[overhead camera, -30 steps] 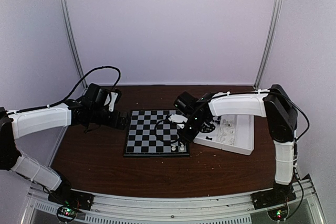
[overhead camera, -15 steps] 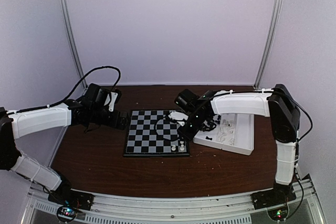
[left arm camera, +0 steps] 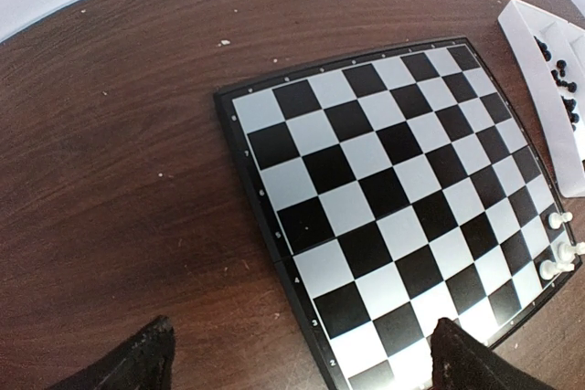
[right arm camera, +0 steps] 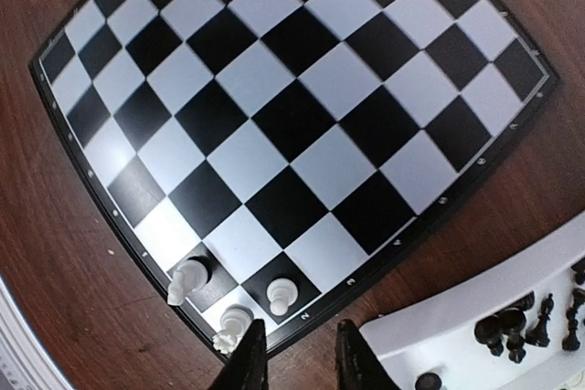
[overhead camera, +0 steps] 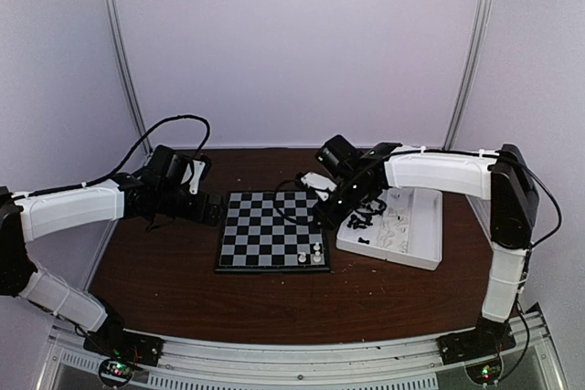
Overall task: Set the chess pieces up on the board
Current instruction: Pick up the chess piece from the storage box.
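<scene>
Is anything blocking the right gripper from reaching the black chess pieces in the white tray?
Nothing visible does. The right gripper hangs empty over the right edge of the board, and the black chess pieces lie uncovered in the tray just beside it. Only the tray's low wall lies between, likely cleared from above.

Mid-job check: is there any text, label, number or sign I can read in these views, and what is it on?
Only a few small numbers read clearly.
Board, thin black edge: tiny white marks beside the rows and columns, some readable as row numbers, such as 2, 3 and 4.
White tray: no label visible.
Chess pieces: no markings visible.
</scene>
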### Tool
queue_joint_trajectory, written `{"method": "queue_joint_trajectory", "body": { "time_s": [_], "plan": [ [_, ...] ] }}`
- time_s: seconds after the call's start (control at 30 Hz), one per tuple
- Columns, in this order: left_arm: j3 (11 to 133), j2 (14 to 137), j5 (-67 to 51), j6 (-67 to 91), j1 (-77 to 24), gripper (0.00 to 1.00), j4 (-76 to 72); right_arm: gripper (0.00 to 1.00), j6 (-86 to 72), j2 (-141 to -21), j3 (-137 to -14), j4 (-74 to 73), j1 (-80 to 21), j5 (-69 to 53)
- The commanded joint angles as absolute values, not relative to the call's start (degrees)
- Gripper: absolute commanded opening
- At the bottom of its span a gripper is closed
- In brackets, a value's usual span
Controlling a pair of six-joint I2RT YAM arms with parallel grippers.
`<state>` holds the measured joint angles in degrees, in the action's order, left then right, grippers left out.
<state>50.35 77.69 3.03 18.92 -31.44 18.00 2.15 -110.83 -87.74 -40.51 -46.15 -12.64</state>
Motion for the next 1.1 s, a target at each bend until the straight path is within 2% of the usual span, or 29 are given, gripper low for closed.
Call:
{"method": "queue_joint_trajectory", "body": {
  "time_s": [0.0,0.2,0.3,0.43,0.53,0.8,1.07],
  "plan": [
    [50.4,77.0,3.6,18.3,-31.2,0.98,16.4,0.32,-6.2,-105.0,-87.5,-38.1,-41.8,-12.5],
    [50.5,76.5,3.0,18.7,-31.2,0.98,16.6,0.41,-17.3,-101.4,-83.2,-37.5,-32.3,-14.4],
    [50.5,76.5,2.6,19.0,-31.2,0.98,16.6,0.46,-18.8,-99.5,-79.8,-37.0,-29.2,-9.9],
    [50.8,76.8,2.0,19.5,-31.2,0.98,16.5,0.4,-18.5,-99.6,-78.2,-39.4,-27.4,-5.7],
    [51.1,77.2,1.5,19.8,-31.2,0.98,16.6,0.29,-18.9,-100.0,-77.2,-40.3,-26.2,-2.6],
    [51.3,77.2,1.1,20.1,-31.2,0.98,16.6,0.27,-19.2,-101.8,-75.8,-42.0,-24.7,5.1],
    [51.3,77.2,1.2,20.0,-31.2,0.98,16.7,0.2,-23.8,-104.4,-74.7,-40.0,-22.9,2.5]
  ]
}}
